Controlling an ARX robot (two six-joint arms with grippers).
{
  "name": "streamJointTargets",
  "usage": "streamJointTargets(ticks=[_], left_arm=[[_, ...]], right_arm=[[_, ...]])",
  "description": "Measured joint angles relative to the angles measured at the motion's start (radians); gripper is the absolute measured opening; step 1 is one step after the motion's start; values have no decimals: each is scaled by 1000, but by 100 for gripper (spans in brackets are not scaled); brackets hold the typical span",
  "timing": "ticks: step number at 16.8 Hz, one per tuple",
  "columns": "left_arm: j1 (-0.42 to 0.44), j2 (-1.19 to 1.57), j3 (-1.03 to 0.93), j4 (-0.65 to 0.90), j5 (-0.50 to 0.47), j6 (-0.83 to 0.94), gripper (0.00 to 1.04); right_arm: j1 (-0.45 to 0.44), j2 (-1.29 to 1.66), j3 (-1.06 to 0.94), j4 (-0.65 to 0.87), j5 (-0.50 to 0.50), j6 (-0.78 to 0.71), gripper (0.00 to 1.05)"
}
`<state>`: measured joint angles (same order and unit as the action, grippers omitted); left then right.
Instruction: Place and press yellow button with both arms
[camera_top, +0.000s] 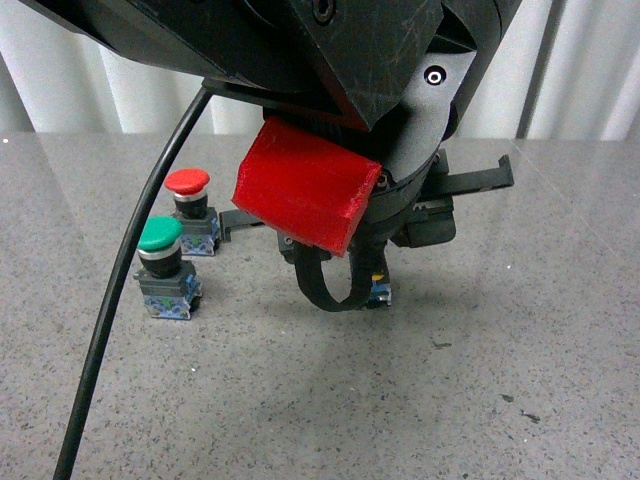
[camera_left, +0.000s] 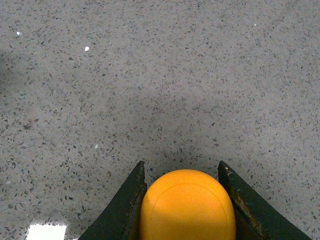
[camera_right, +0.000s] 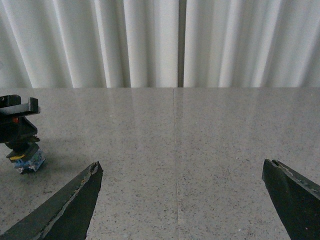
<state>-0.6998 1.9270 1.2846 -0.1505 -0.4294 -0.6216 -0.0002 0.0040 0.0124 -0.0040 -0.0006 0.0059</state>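
Front view first: the left arm (camera_top: 330, 60) fills most of the shot, with a red block (camera_top: 305, 195) on it and a black cable (camera_top: 120, 300) hanging down to the grey speckled table (camera_top: 500, 340). The left gripper (camera_top: 372, 270) sits under that block, and poking out below it you can just see the blue base and yellow tab of the yellow button (camera_top: 378, 292). It's right down at the table, but I can't tell if it's actually touching. The red button (camera_top: 187, 190) and green button (camera_top: 162, 250) stand upright on the robot's left side of the left gripper, close to each other, and the green one is nearer the camera.

Left wrist view: the yellow cap sits snug between the two dark fingers (camera_left: 125, 210), but the left gripper is opening around the button, with bare table beyond it.

Right wrist view: the right gripper (camera_right: 182, 165) has its fingers (camera_right: 75, 200) spread wide with nothing between them. It's over the table, well apart from the left gripper and the button base under it. White curtains (camera_right: 150, 45) hang behind the table.
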Motion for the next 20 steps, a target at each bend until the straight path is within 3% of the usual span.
streamJointTargets(ticks=[1,7,9,12,15,18,20], left_arm=[[0,0,0,4,-2,-3,38],[0,-6,-33,114,-2,5,98],[4,-20,-72,248,-11,47,97],[17,-27,-157,569,-32,196,98],[22,-17,-198,881,-89,396,98],[23,14,-218,1096,-138,585,97],[80,-73,-397,1152,-188,604,76]], right_arm=[[0,0,0,0,0,0,98],[0,0,0,0,0,0,98],[0,0,0,0,0,0,98],[0,0,0,0,0,0,98],[0,0,0,0,0,0,98],[0,0,0,0,0,0,98],[0,0,0,0,1,0,98]])
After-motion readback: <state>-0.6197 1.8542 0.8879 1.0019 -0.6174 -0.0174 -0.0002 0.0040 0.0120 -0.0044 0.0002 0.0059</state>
